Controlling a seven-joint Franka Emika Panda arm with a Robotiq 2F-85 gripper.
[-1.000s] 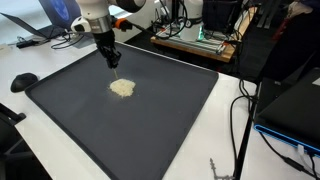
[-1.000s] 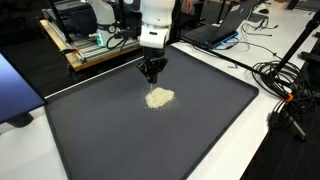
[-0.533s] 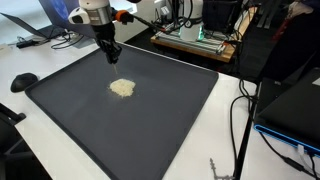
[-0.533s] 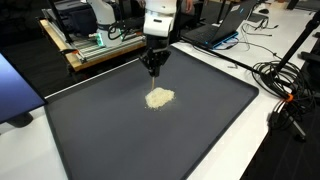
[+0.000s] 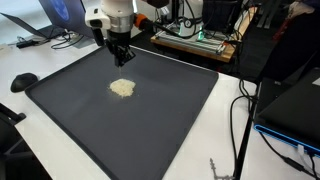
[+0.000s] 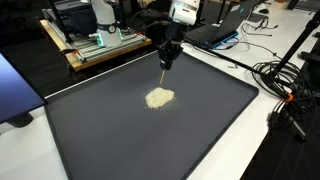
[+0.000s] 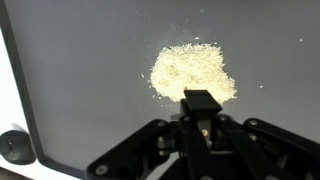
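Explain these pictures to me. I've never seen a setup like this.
This is a robot arm ending in a two-fingered gripper. Two pictures come from cameras standing outside the robot. The third comes from a camera on its wrist, looking down past the fingers. A dark mat covers a white table, and on it lies a small pile of pale grains. The gripper hangs above the mat, a little apart from the pile, jaws shut. A thin pale stick is pinched between them.

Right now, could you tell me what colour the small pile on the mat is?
Pale cream pile on a dark grey mat; wrist view shows it best.
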